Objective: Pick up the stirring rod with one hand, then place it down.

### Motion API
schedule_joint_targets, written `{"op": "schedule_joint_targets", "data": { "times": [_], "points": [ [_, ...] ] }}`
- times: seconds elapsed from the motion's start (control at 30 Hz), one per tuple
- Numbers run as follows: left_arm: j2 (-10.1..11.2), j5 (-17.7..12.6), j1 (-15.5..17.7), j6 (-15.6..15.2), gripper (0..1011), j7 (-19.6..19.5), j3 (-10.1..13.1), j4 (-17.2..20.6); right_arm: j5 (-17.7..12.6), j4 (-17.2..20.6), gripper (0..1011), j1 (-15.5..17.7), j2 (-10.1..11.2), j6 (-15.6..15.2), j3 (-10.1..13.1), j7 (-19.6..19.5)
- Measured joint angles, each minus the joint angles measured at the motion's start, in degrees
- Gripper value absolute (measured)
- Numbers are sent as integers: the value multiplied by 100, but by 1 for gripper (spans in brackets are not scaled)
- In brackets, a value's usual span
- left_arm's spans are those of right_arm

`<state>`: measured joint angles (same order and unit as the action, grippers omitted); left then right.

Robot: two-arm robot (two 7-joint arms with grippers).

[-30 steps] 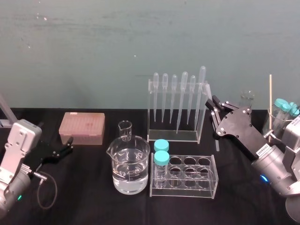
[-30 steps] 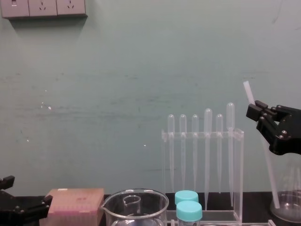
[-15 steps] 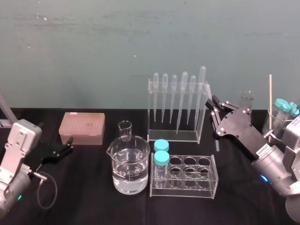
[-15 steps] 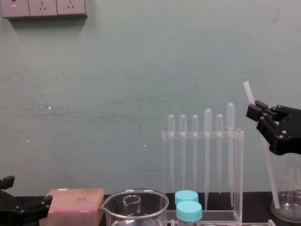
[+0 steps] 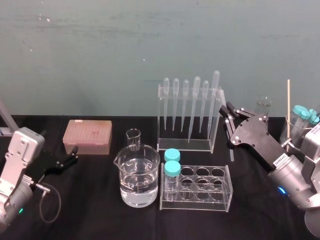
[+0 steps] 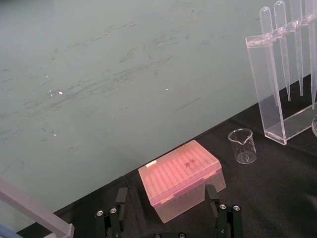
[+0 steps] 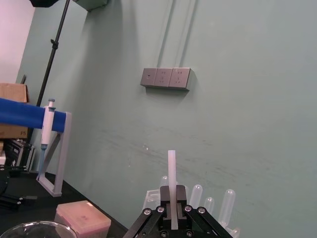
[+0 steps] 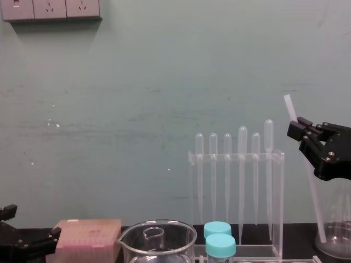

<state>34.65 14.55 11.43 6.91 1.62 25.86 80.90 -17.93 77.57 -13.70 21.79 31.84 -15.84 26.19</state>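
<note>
Counter: covered in black cloth and backed directly by a teal-green wall that is scuffed and streaked. A grey socket plate sits high on the wall.

On the cloth: pink tip box, large beaker part-filled with clear liquid, clear tube rack holding two blue-capped tubes, and a pipette rack behind it near the wall.

Right pincer: raised just beside the pipette rack, on its right, and closed on the stirring rod close to the rod's upper end. The rod hangs tilted, with its top leaning toward the rack. Cannot tell whether its lower end touches the cloth.

Left pincer: low over the counter beside the tip box, fingers spread wide, holding nothing.
</note>
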Motion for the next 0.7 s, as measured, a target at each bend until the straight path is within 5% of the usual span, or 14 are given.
{"op": "schedule_joint_targets", "data": {
  "times": [0.7],
  "points": [
    [0,0,0,0,1000,0,0,0,0,0,62,0,0,0,0,0]
  ]
}}
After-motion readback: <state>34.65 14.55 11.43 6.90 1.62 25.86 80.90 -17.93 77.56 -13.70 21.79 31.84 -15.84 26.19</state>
